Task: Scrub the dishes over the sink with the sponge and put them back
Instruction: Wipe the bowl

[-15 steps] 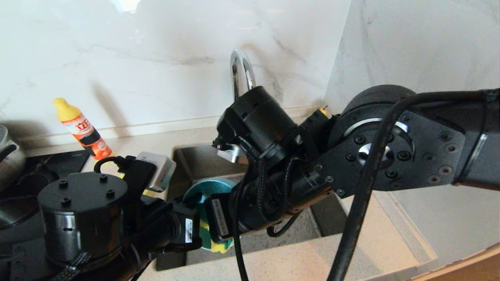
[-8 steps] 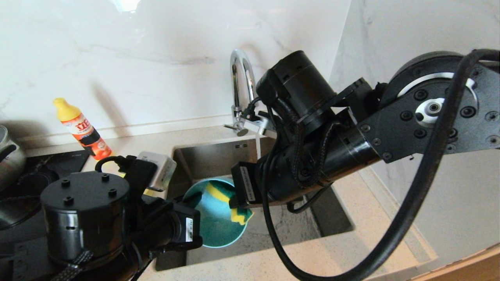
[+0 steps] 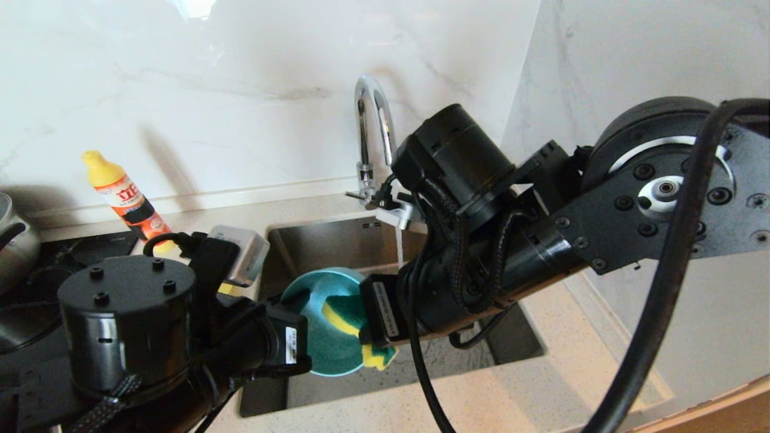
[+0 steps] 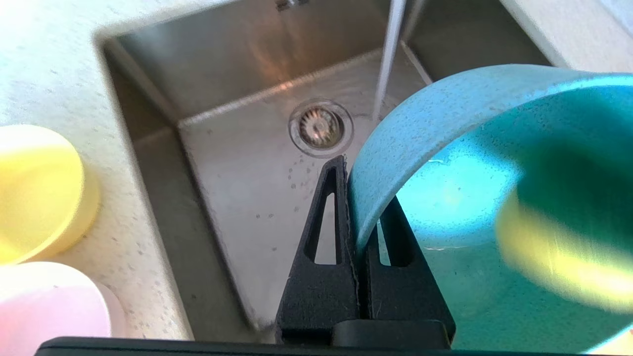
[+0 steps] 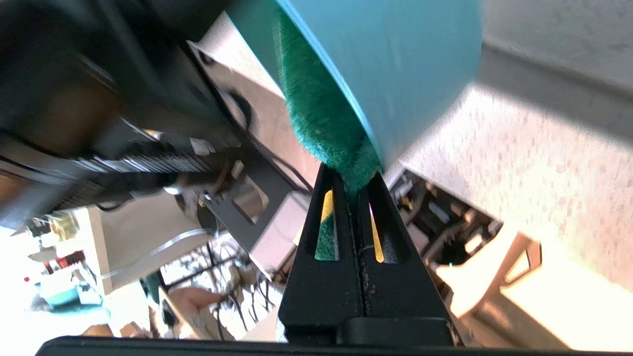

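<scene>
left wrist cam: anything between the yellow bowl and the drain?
Only bare counter, then the sink wall and wet floor up to the drain; nothing stands between it and the yellow bowl. Left wrist view shows it.

My black left gripper (image 4: 358, 198) pinches a teal-blue bowl (image 3: 325, 337); my black right gripper (image 5: 352, 185) grips a sponge (image 3: 352, 325), dark green over yellow. The sink (image 4: 237, 163) is brushed grey steel. A yellow bowl (image 4: 34, 193) and a pale pink bowl (image 4: 49, 306) sit on the speckled cream counter (image 4: 59, 74).

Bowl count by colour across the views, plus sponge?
Teal bowl: 1
Yellow bowl: 1
Pink bowl: 1
Sponge: 1
Total: 4
</scene>
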{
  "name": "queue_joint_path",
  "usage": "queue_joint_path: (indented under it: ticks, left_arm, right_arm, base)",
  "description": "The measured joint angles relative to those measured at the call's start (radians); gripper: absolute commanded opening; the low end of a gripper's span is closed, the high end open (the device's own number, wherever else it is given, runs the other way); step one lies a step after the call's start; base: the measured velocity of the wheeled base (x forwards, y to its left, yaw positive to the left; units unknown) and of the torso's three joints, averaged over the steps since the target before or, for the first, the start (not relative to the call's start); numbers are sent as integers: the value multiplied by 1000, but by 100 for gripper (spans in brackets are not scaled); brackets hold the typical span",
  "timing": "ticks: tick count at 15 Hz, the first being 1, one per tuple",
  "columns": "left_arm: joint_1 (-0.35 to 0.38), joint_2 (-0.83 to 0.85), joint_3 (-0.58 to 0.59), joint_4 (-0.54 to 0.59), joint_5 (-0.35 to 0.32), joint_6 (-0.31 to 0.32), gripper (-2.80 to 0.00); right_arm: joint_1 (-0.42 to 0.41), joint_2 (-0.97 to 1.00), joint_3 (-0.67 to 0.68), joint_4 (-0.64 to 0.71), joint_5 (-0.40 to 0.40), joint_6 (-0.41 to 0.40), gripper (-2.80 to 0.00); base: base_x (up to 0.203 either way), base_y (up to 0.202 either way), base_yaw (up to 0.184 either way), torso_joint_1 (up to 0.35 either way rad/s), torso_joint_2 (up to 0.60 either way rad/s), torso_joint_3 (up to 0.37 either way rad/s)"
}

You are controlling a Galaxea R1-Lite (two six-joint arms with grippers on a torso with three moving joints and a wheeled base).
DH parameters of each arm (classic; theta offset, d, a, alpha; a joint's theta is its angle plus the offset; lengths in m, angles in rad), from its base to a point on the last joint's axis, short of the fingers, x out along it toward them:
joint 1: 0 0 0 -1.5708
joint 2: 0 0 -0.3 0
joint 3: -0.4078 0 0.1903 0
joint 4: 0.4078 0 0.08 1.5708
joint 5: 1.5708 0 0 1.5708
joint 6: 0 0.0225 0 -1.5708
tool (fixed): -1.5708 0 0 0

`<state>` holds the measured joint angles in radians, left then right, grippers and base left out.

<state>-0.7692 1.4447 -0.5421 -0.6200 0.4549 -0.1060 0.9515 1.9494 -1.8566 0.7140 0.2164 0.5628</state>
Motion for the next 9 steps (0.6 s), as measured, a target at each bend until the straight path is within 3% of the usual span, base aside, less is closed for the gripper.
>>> queue_joint_path:
  ticks: [5, 9]
  left_arm:
    - [17, -2, -16, -1, -4, -1, -280]
    - [17, -3, -12, -1, -4, -6, -280]
  right_arm:
    - [28, 5, 18, 4, 0, 0, -280]
    - [70, 63, -59, -3, -2, 0, -280]
  base:
    - [0, 0, 0, 0, 0, 0]
    - [0, 0, 0, 0, 0, 0]
